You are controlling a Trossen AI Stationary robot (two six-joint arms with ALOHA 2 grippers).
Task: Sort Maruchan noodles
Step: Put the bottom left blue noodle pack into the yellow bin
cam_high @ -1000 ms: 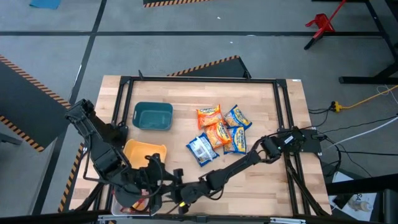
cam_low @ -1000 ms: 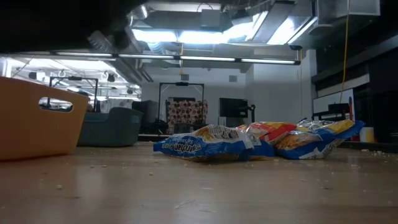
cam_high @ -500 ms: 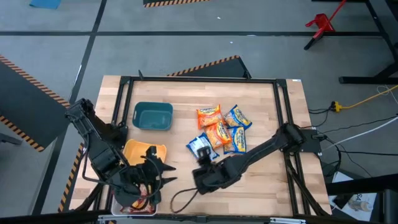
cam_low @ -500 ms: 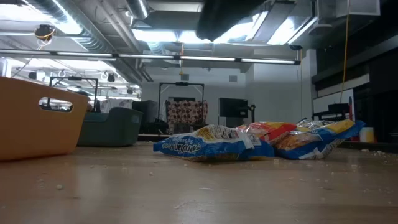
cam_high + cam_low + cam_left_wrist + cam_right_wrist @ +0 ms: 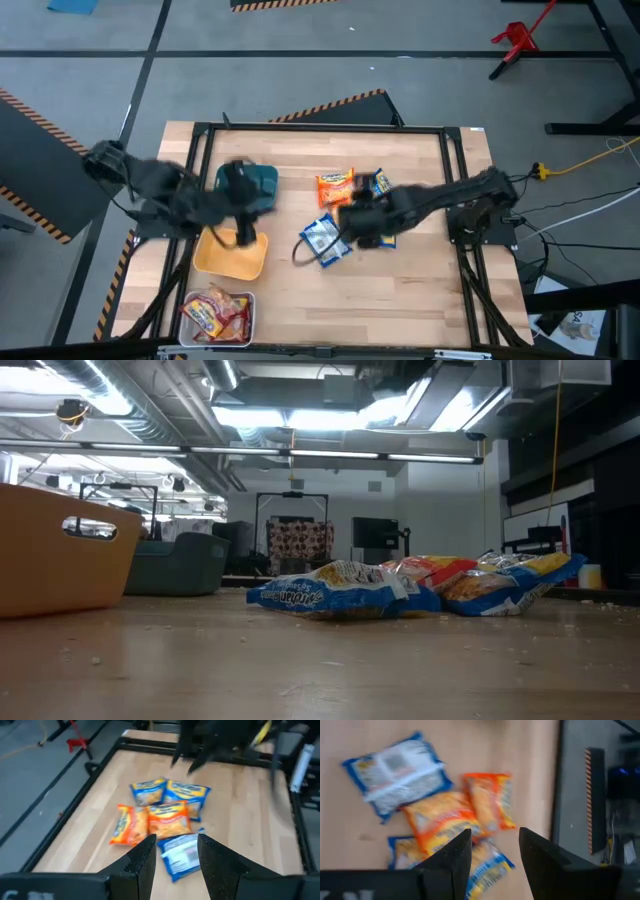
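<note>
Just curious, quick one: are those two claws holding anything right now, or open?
Left gripper: open, holding nothing, above the yellow tray.
Right gripper: open, holding nothing, above the noodle packets.

Maruchan noodles [image 5: 338, 186] clustered mid-table

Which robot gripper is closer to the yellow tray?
The left. The left gripper hangs high up near the yellow tray's far edge, beside the teal tray. The right gripper is across the table, over the pile of noodle packets.
</note>
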